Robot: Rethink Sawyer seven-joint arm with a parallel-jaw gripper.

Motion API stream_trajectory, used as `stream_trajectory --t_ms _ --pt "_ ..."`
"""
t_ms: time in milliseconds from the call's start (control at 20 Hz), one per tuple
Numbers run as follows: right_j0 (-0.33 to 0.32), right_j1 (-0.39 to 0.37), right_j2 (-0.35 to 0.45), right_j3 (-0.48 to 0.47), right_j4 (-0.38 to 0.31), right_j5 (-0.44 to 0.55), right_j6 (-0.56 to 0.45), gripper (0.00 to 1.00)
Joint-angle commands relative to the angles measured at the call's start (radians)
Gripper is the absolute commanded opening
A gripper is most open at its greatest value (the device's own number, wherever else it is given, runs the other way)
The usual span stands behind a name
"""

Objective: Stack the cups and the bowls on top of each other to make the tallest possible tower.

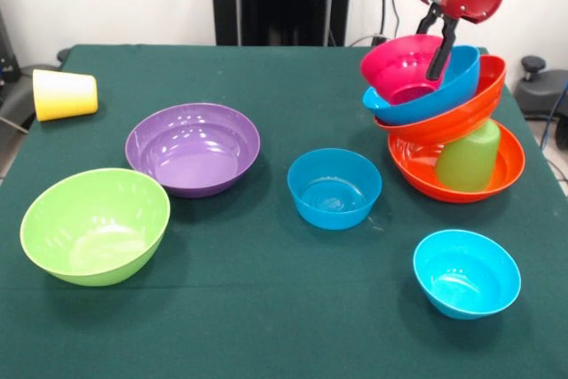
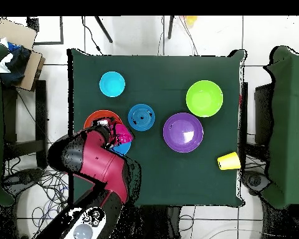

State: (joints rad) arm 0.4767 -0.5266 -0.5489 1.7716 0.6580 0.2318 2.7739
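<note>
Five pieces already make up the tower (image 1: pixel 448 122), which stands at about 3 o'clock on the table (image 1: pixel 266 326) in the front view: an orange bowl (image 1: pixel 497 170) at the bottom, the green cup (image 1: pixel 468 157) upside down inside it, a second orange bowl (image 1: pixel 461 117) tipped on the cup, a blue bowl (image 1: pixel 461 82) in that, and the pink bowl (image 1: pixel 399 68) on top, leaning toward 9 o'clock. The gripper (image 1: pixel 437 42) hangs right over the pile with its dark fingers (image 1: pixel 441 55) parted, one on each side of the pink bowl's rim; whether they are pressing the rim or have let go I cannot tell. My reading is that the pink bowl is being seated or released.

Loose pieces lie well apart from the pile: a blue bowl (image 1: pixel 335 188) near centre, the cyan bowl (image 1: pixel 466 272) at about 5 o'clock, the purple bowl (image 1: pixel 193 148) toward 9, the lime bowl (image 1: pixel 95 225) at about 8, and the yellow cup (image 1: pixel 64 94) on its side at about 10.

Next, the arm should rise straight up without nudging the tilted stack, since the whole pile leans on one cup. After that a light piece, perhaps the yellow cup, looks the safest to add
</note>
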Motion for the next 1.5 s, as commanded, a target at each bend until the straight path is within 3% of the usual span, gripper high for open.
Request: stream_trajectory --t_ms 50,700,850,950,1200,1500 --pt "-0.020 0.021 0.129 0.025 -0.051 0.090 0.067 1.00" --pt "-0.015 0.037 0.125 0.010 -0.048 0.090 0.075 1.00" --pt "-0.007 0.042 0.112 0.005 -0.045 0.129 0.089 1.00" --pt "-0.042 0.013 0.167 0.035 -0.031 0.136 0.076 1.00" --pt "-0.012 0.021 0.119 0.023 -0.050 0.157 0.085 1.00" --pt "-0.016 0.020 0.122 0.027 -0.053 0.147 0.078 1.00"
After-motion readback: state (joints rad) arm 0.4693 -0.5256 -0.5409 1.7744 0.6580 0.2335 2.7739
